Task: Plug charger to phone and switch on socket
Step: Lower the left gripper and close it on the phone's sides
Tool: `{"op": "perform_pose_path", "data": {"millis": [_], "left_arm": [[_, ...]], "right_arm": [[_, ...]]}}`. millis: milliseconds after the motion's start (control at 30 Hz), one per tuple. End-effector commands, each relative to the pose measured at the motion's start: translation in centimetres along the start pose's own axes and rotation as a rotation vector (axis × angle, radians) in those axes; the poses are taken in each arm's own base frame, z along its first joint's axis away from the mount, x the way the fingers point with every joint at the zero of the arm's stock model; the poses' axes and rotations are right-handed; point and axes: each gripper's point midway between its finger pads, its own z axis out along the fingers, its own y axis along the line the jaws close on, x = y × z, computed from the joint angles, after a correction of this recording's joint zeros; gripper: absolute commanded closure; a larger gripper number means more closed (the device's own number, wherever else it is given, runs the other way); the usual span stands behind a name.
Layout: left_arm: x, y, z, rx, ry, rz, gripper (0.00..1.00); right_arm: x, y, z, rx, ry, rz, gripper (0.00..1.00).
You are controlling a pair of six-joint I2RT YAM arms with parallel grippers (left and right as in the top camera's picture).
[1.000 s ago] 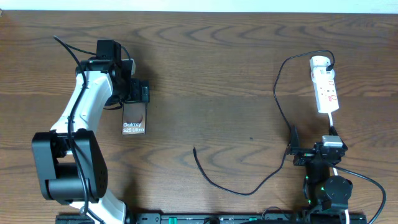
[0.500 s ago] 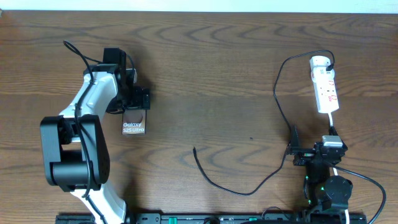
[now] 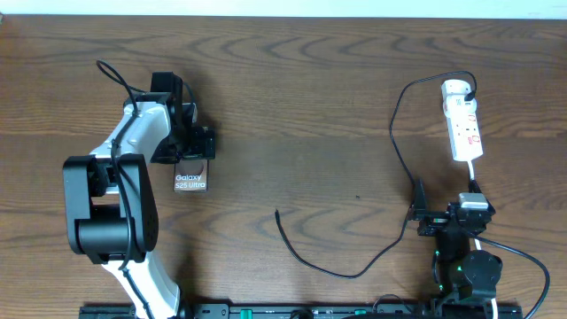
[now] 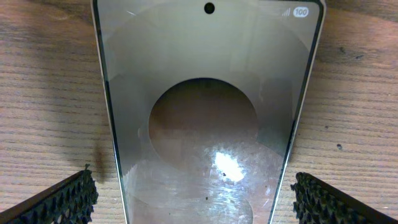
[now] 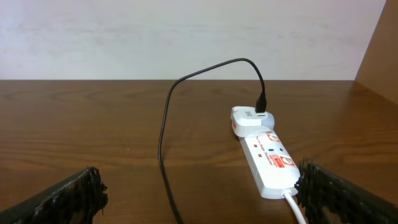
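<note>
The phone (image 3: 191,175) lies flat on the wooden table at the left, "Galaxy" lettering up. In the left wrist view the phone (image 4: 205,106) fills the middle, with its brownish oval showing. My left gripper (image 3: 193,149) is open over the phone's far end, and in the left wrist view (image 4: 199,208) it straddles the phone with a gap on each side. The charger (image 3: 354,273) is a black cable running from the socket (image 3: 462,120) down to a free tip (image 3: 277,213) mid-table. My right gripper (image 3: 447,219) is open and empty, well short of the socket (image 5: 264,155).
A white adapter (image 5: 252,119) is plugged into the socket's far end with the black cable (image 5: 164,143) arching out of it. The socket's white cord (image 5: 295,208) runs toward my right gripper. A pale wall stands behind the table.
My left arm has swung round and its gripper has shifted slightly nearer over the phone's far end. The phone, cable, socket and right arm have not moved.
</note>
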Motion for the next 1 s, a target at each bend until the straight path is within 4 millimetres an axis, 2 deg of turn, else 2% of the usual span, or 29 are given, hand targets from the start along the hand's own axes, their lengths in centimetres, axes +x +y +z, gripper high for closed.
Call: {"op": "perform_pose_path", "data": {"millis": [0, 967], "left_arm": [[0.41, 0.13, 0.52, 0.001, 0.017, 0.013, 0.02], [1.08, 0.05, 1.16, 0.0, 0.029, 0.013, 0.02]], "right_arm": [[0.06, -0.11, -0.02, 0.005, 0.001, 0.007, 0.01], [0.06, -0.11, -0.02, 0.005, 0.001, 0.007, 0.01]]}}
